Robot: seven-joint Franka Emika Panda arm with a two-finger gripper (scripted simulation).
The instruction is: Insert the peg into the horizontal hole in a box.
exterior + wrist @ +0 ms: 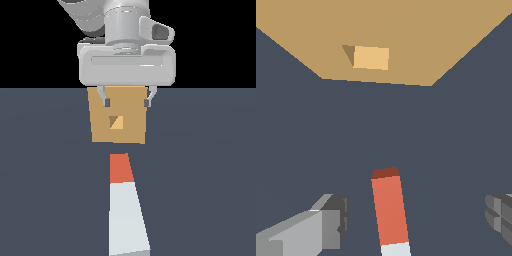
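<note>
Overhead, fingers [127, 102] spread, above peg [126, 207]

— What's around besides the job's own pieces?

— Only the worktop [45, 175], a flat slate-blue surface running from the near edge to a straight far edge.

— Any marks on it?

— None I can make out; the render is coarse, so faint texture might be lost.

— And beyond it?

— Plain black background [30, 40].
</note>
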